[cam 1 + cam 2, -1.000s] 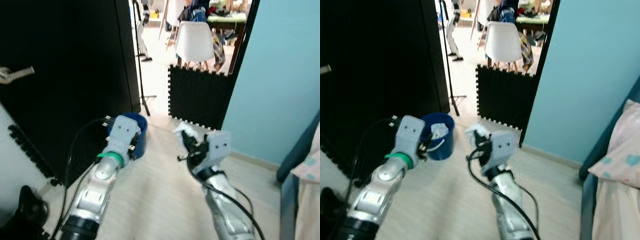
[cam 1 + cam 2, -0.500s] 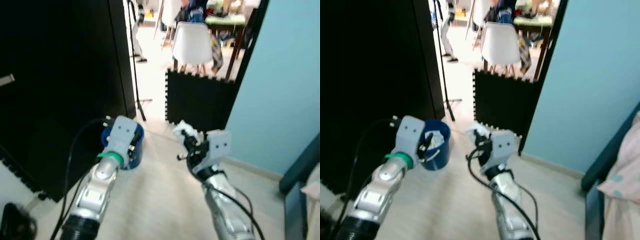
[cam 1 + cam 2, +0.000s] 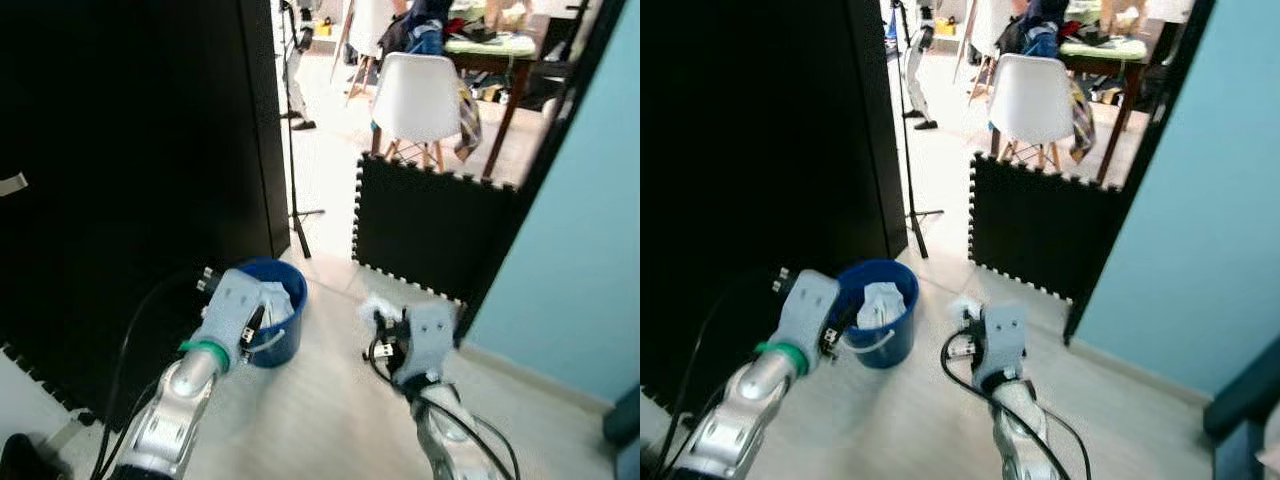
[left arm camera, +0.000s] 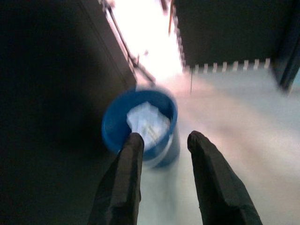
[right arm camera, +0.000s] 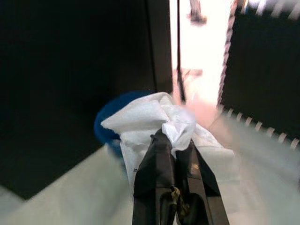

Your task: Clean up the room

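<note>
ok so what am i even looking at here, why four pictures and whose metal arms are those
Those silver arms belong to a walking humanoid robot tidying a room. Two pictures come from the cameras in its head, looking down at the floor ahead. The other two come from a small camera on each wrist, looking along that arm's two black fingers.

On the pale floor stands a blue bucket with crumpled white paper already inside, next to a black door. Beyond are a black foam mat across the doorway and a white chair.

The right tool is shut on a white crumpled paper, held up near the bucket. The left tool is open and holds nothing, hovering well short of the bucket.
</note>
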{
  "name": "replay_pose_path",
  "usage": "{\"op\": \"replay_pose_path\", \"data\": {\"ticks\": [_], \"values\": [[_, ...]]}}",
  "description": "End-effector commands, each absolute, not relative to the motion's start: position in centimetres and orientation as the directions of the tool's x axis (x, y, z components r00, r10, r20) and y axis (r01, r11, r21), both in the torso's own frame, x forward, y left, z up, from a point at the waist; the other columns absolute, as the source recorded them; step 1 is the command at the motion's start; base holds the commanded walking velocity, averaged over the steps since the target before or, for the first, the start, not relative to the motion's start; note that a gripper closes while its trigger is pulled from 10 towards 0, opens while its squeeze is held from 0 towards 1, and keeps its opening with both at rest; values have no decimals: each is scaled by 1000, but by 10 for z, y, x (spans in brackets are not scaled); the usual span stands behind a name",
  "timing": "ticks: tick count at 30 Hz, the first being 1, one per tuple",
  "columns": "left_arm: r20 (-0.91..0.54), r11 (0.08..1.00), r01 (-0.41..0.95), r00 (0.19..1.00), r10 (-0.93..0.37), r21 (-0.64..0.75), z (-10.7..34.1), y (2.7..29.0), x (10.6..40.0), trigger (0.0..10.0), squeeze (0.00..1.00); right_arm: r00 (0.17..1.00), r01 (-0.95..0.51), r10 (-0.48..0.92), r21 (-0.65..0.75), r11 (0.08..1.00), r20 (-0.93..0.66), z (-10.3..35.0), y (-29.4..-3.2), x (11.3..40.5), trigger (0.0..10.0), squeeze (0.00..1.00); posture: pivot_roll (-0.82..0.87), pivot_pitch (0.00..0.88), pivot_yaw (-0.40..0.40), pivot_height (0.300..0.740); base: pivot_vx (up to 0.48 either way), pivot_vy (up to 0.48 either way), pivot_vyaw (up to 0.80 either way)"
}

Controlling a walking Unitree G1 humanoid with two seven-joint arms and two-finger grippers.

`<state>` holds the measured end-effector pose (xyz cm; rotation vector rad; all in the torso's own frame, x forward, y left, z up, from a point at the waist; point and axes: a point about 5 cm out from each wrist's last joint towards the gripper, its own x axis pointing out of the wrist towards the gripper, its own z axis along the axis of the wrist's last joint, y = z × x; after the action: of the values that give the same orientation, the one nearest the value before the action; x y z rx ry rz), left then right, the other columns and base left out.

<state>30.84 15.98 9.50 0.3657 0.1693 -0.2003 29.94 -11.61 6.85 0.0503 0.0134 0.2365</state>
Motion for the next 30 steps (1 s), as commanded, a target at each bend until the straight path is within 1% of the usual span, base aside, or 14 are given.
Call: {"op": "replay_pose_path", "data": {"ticks": [1,4,9,15,18,21,24,26,28,30], "values": [[-201,902,249,962,-186,354,90,157,306,10000,0,974,-222,224,43,974,-37,59,-119,294,10000,0,-93,44,119,700,458,0,0],[-201,900,225,967,-158,374,79,164,300,10000,0,971,-231,233,44,972,-54,52,-117,289,10000,0,-93,41,117,700,461,0,0],[-171,927,176,977,-125,330,75,166,298,10000,0,968,-249,249,30,968,-12,56,-108,292,10000,0,-96,33,102,700,469,0,0],[-156,932,185,978,-141,313,75,160,300,10000,0,965,-261,260,14,965,24,64,-106,297,10000,0,-95,31,99,700,469,0,0],[-134,928,192,979,-157,319,79,157,302,10000,0,961,-263,263,-5,965,81,76,-105,303,10000,0,-93,27,97,700,469,0,0],[-126,927,193,979,-160,320,80,156,302,10000,0,960,-262,261,-7,965,98,80,-105,305,10000,0,-93,27,97,700,469,0,0],[-113,925,197,979,-168,324,82,156,303,10000,0,958,-248,248,-21,969,141,89,-104,309,10000,0,-90,24,102,700,469,0,0],[-113,925,197,979,-168,324,82,156,303,10000,0,958,-248,248,-21,969,141,89,-104,309,10000,0,-90,24,102,700,469,0,0],[-99,922,203,979,-180,330,85,156,305,10000,0,959,-216,217,-27,976,183,98,-105,313,10000,0,-90,22,106,700,469,0,0],[-95,921,205,978,-184,332,86,155,306,10000,0,960,-207,208,-26,978,190,100,-106,315,10000,0,-90,23,107,700,469,0,0]]}}
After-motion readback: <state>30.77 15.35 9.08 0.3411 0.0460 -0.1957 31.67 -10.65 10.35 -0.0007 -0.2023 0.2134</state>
